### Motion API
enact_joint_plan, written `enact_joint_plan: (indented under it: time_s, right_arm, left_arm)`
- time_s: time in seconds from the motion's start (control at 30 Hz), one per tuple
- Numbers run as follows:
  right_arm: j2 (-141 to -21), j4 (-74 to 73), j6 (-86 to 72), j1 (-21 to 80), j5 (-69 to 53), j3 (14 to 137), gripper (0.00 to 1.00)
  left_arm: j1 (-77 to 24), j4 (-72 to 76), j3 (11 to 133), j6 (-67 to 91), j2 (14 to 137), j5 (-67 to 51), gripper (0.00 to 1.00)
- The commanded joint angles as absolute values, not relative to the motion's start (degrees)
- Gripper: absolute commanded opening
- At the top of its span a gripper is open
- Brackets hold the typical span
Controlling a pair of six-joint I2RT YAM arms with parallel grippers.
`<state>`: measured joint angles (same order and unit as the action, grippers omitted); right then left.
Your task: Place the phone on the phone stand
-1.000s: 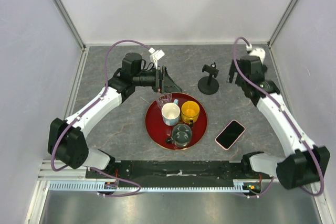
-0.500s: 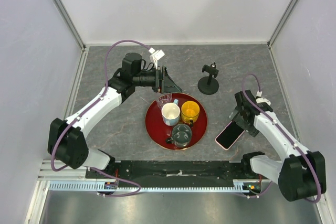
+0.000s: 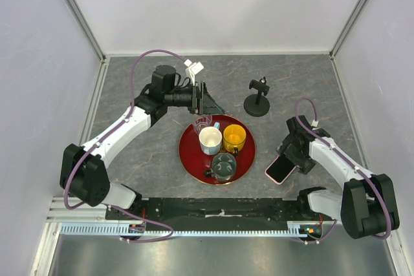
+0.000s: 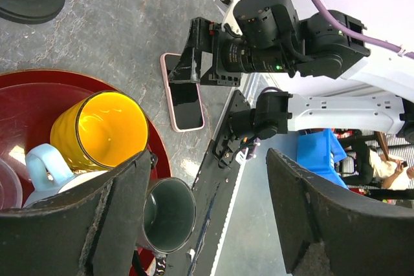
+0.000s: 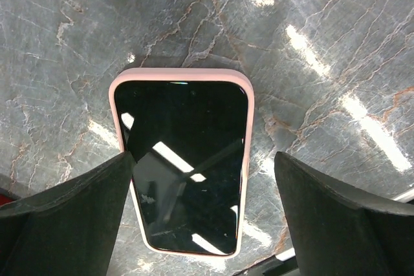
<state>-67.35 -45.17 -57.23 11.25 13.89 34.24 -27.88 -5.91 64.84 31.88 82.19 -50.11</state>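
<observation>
Phone (image 5: 184, 166) lies flat between right pincer's (image 5: 204, 158) spread fingers; overhead, that pincer seemingly covers its far end.

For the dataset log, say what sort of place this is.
Probably a robotics lab test cell: pale panel walls on aluminium posts enclose a stone-patterned table, with a left arm and right arm mounted at its near edge.

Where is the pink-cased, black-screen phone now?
In the top view, the pink-cased phone lies flat on the grey table, right of the round red tray, beneath the open right gripper.
</observation>
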Motion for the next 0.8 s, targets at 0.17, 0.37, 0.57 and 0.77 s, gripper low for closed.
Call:
enact_joint_plan:
  time_s: [0.17,0.37,0.57,0.77]
  right_arm:
    - [-62.14,-43.5,-58.7,11.43,13.8,34.89,0.98]
    - [-65.65,-42.98,-58.36,11.51,14.59,35.33,0.98]
    - [-68.29,-41.84,-59.41,11.6,14.68,35.77,0.98]
    - [-71.1,-41.05,-61.61,11.78,14.77,34.19,0.98]
  left_arm:
    - [-28.12,-5.1,65.13,30.76,83.23,-52.12,0.79]
    - [-28.21,-5.01,65.13,30.76,83.23,-52.29,0.79]
    - [-28.21,-4.92,65.13,30.85,83.5,-52.38,0.79]
    - [-28.21,-4.92,65.21,30.76,83.32,-52.56,0.79]
